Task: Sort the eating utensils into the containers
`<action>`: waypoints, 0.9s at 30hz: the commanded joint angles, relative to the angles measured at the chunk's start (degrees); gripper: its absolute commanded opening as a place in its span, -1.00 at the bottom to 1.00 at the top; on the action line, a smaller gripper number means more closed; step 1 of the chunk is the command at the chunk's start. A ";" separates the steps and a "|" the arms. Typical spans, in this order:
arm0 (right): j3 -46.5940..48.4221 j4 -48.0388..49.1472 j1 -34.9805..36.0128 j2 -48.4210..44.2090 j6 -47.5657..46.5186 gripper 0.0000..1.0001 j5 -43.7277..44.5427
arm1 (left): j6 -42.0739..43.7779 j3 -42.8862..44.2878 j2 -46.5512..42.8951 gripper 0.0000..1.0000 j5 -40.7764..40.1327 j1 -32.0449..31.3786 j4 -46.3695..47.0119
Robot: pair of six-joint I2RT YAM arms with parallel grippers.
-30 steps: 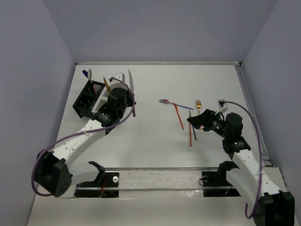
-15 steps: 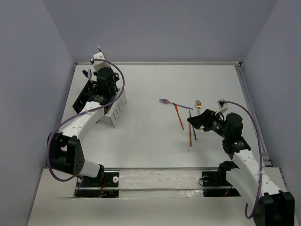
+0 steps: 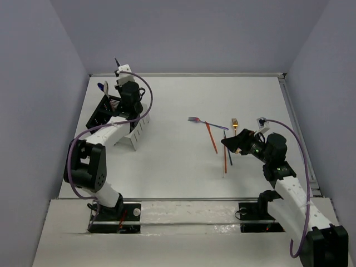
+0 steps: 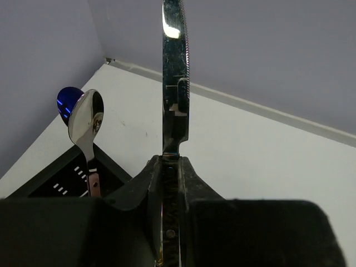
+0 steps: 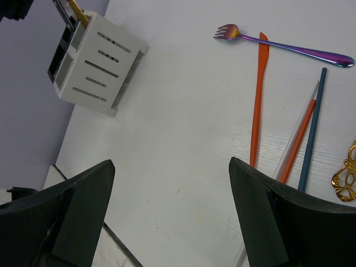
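Two spoons (image 4: 86, 119) in black caddy (image 4: 61, 179); left end effector (image 4: 171, 186) clamps one knife (image 4: 176, 83), right end effector (image 5: 172, 181) gapes.

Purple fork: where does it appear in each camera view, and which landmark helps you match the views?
Top external: the purple fork lies right of centre, tines pointing left.
Left wrist: not in it; the silver knife fills the middle.
Right wrist: along the top right, tines pointing left.
Landmark: the orange stick, whose tip meets the fork's handle near the tines in both views.

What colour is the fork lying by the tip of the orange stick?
The fork is iridescent purple, shading to blue and pink along its handle. The right wrist view shows it best.
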 commanded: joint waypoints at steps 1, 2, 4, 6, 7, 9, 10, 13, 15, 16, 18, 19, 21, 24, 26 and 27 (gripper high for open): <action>-0.74 3.35 0.87 0.25 -0.35 0.78 0.44 | 2.95 -2.88 -0.17 -1.00 -2.90 0.18 8.55; -0.65 3.35 0.87 0.25 -0.44 0.78 0.53 | 2.86 -3.50 0.00 -1.00 -3.07 0.18 9.00; -0.74 3.35 0.87 0.25 -0.52 0.78 0.62 | 2.34 -4.91 0.36 -1.00 -3.42 0.18 10.14; -0.65 3.35 0.87 0.34 -0.44 0.78 0.62 | 1.38 -5.70 0.53 -1.00 -3.60 0.18 10.06; -0.74 3.35 0.87 0.34 -0.44 0.78 0.62 | 0.76 -6.92 0.53 -1.00 -3.86 0.18 10.14; -0.74 3.35 0.87 0.25 -0.44 0.78 0.62 | -1.43 -8.42 0.01 -1.00 -4.22 0.18 10.84; -0.74 3.35 0.87 0.25 -0.44 0.78 0.53 | -1.97 -9.74 -0.26 -1.00 -4.39 0.18 10.93; -0.74 3.35 0.87 0.25 -0.44 0.78 0.53 | -3.46 -11.86 -1.40 -0.81 -4.39 0.18 11.46; -0.74 3.35 0.87 0.25 -0.52 0.78 0.53 | -3.82 -12.47 -2.36 -0.64 -4.57 0.18 11.55; -0.65 3.35 0.87 0.25 -0.44 0.78 0.53 | -3.99 -12.74 -2.89 -0.54 -4.57 0.18 11.29; -0.65 3.26 0.87 0.08 -0.44 0.78 0.62 | -4.43 -13.09 -3.51 -0.44 -4.74 -0.34 10.85; -0.65 3.17 0.87 -0.01 -0.44 0.78 0.71 | -4.61 -13.35 -3.77 -0.33 -4.83 -0.34 10.85; -0.65 3.17 0.87 -0.01 -0.53 0.78 0.79 | -4.87 -13.44 -4.74 -0.22 -5.09 -0.87 10.41; -0.65 3.17 0.87 0.16 -0.53 0.78 0.79 | -5.40 -12.39 -7.02 -0.09 -4.40 -0.87 8.83; -0.65 3.35 0.87 0.43 -0.44 0.78 0.79 | -5.84 -10.64 -9.03 -0.07 -2.64 -0.87 6.90; -0.74 3.35 0.87 0.52 -0.52 0.78 0.79 | -5.93 -10.02 -9.83 -0.07 -1.85 -0.87 6.20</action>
